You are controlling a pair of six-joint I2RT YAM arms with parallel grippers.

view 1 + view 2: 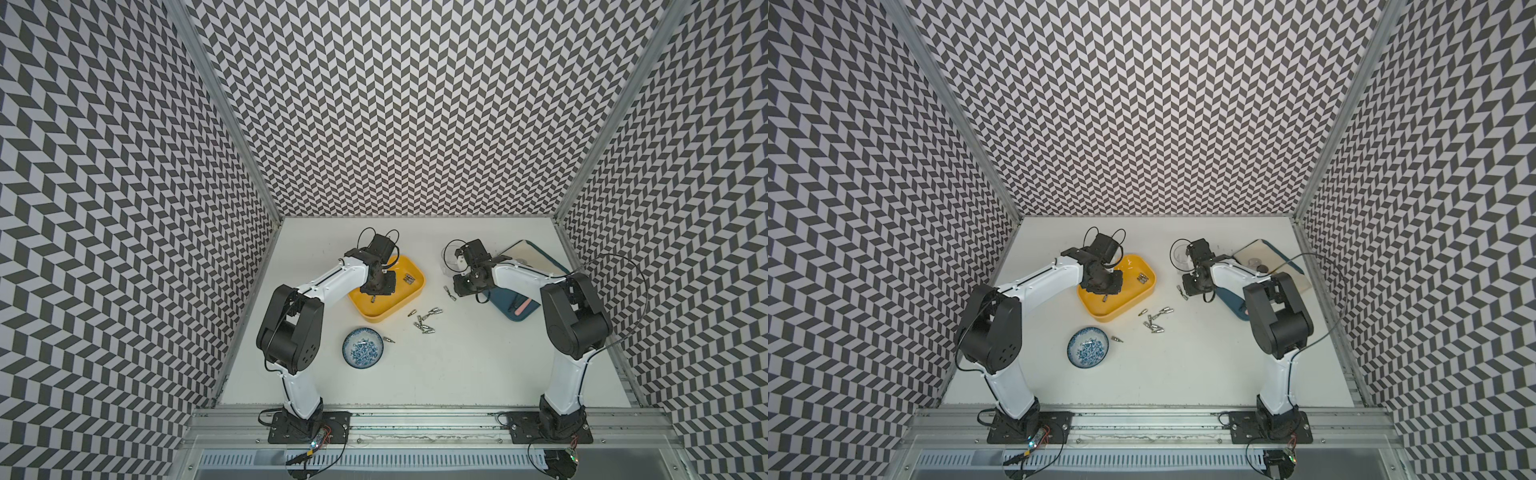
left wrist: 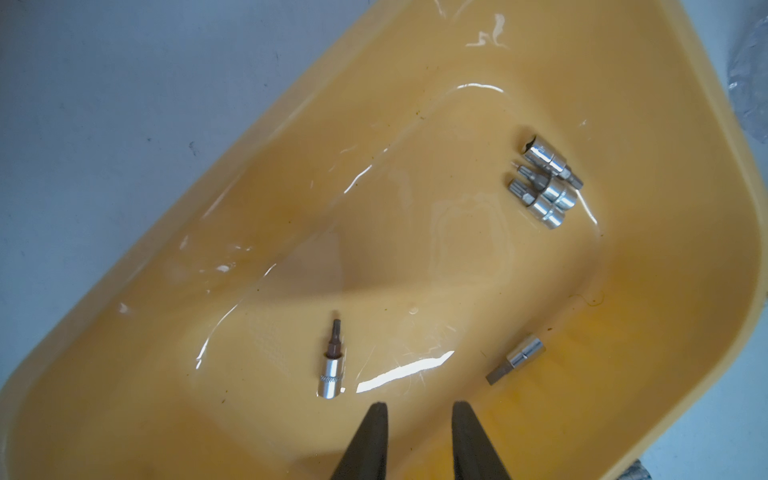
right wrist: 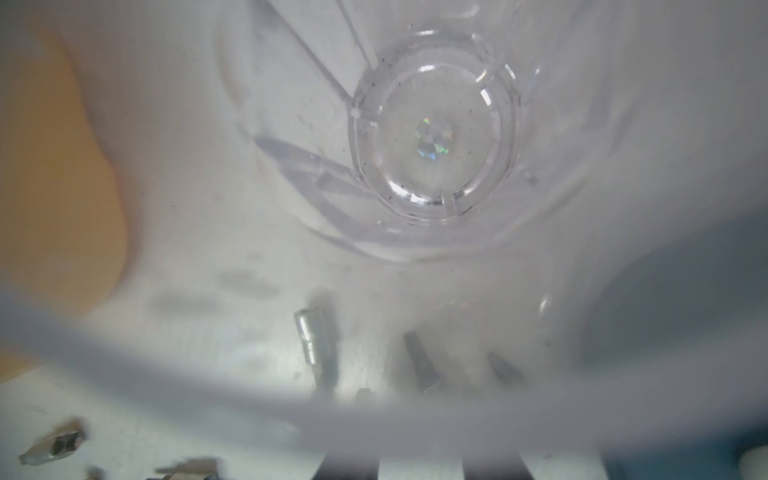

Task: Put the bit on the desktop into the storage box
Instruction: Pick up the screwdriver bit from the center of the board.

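Two dark fingers of the left gripper stand a narrow gap apart with nothing between them, poised over the floor of the yellow storage box; just ahead of one fingertip lies a chrome socket bit, its dark tip pointing away from the gripper; a second bit lies ahead of the other fingertip and a little out to that side; three more bits lie touching, side by side, further ahead toward the box's far end.

The right gripper hangs over the white table beside a clear plastic cup; the cup's blurred rim crosses in front of this gripper's fingertips, so how far they are parted, and whether they hold anything, cannot be told; two bits lie on the table just beside it, on its side toward the storage box; a loose scatter of bits lies between the two grippers, near the box but outside it; one bit lies by a blue-and-white bowl, back toward the left arm's base; a dark-blue board lies behind the right gripper, under its arm.
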